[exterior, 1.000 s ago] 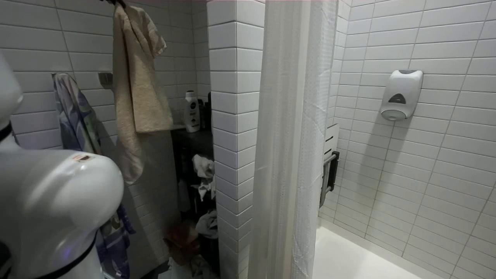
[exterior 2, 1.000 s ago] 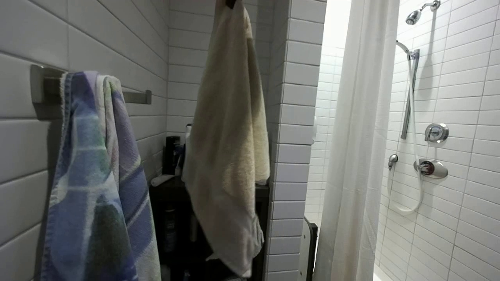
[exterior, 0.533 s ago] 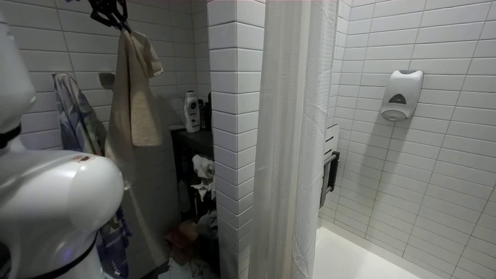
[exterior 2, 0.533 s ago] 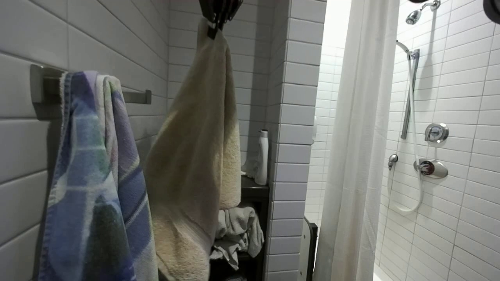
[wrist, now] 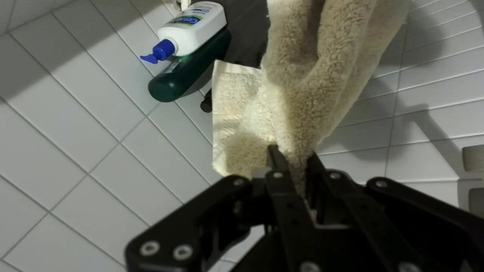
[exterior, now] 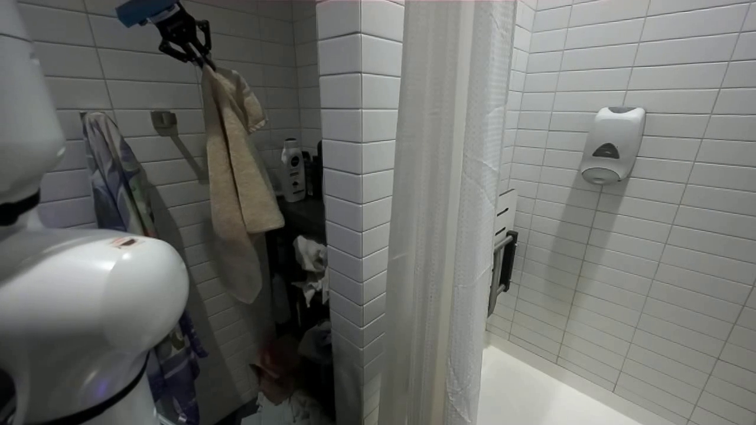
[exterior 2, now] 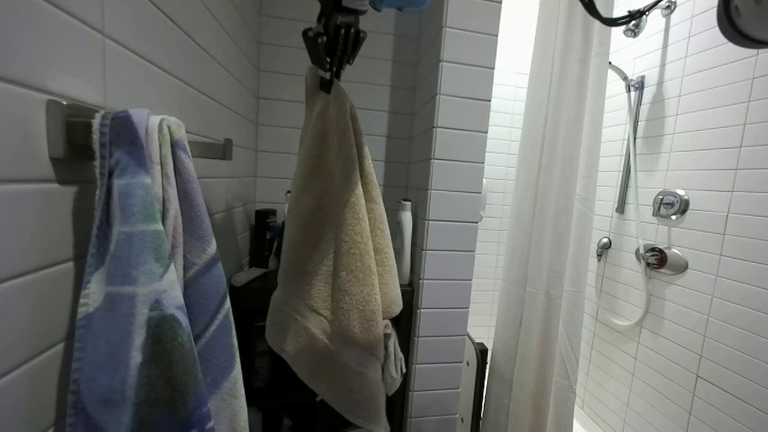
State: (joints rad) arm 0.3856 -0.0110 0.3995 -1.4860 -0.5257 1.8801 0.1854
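Note:
My gripper (exterior: 207, 62) is shut on the top of a beige towel (exterior: 236, 165), which hangs down in folds from the fingertips. In an exterior view the gripper (exterior 2: 329, 84) is near the top, with the towel (exterior 2: 336, 240) hanging in front of a dark shelf unit (exterior 2: 252, 306). Pinched fabric shows between the fingers in the wrist view, where the gripper (wrist: 293, 155) comes in from below and a flap of towel (wrist: 238, 113) spreads to the left. To the left of it in an exterior view, a blue and purple patterned towel (exterior 2: 138, 240) drapes over a metal wall bar (exterior 2: 210, 149).
On the shelf stand a white bottle (exterior: 293, 171), a white pump bottle (wrist: 198, 26) and a dark green bottle (wrist: 185, 71). Crumpled cloth (exterior: 310, 254) fills a lower shelf. A tiled pillar (exterior: 360, 177) and a shower curtain (exterior: 443, 206) stand to the right.
The gripper has come down into both exterior views, lowering the beige towel. The towel swung toward the patterned towel half a second ago and has since swung back toward the shelf.

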